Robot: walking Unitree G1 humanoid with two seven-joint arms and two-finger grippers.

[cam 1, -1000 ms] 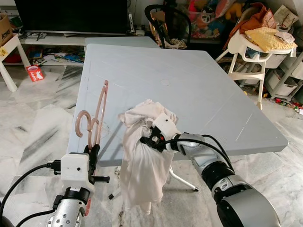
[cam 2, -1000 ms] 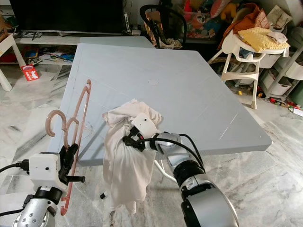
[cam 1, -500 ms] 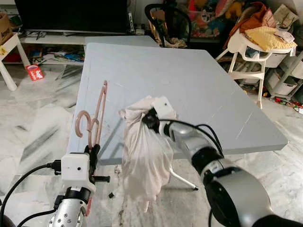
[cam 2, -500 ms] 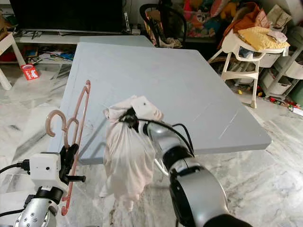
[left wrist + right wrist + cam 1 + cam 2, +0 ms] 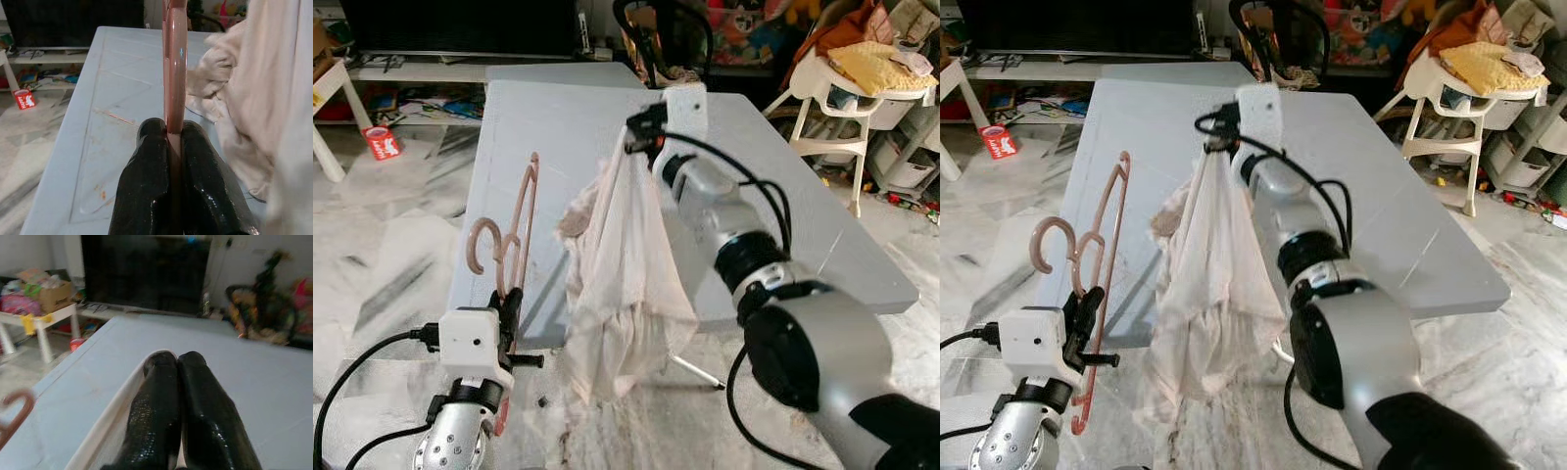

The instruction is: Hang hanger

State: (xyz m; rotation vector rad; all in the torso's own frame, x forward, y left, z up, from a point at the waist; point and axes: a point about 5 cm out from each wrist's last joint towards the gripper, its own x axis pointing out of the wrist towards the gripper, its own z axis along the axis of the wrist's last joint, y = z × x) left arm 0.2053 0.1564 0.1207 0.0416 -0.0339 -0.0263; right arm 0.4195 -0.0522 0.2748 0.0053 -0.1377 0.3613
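my left fingers [image 5: 512,300] squeeze the pink hanger [image 5: 514,235] at lower left. my right fingers [image 5: 635,134] pinch the white cloth [image 5: 622,274], hanging above the counter [image 5: 558,117].

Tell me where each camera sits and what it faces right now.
Left and right eye views: head stereo pair, looking down at the grey table; both silver arms show, right gripper lifting the white garment.
Left wrist view: along the left gripper, clamping the pink hanger.
Right wrist view: along the right gripper's fingers, across the table toward the TV.
Shared: table, garment and hanger.
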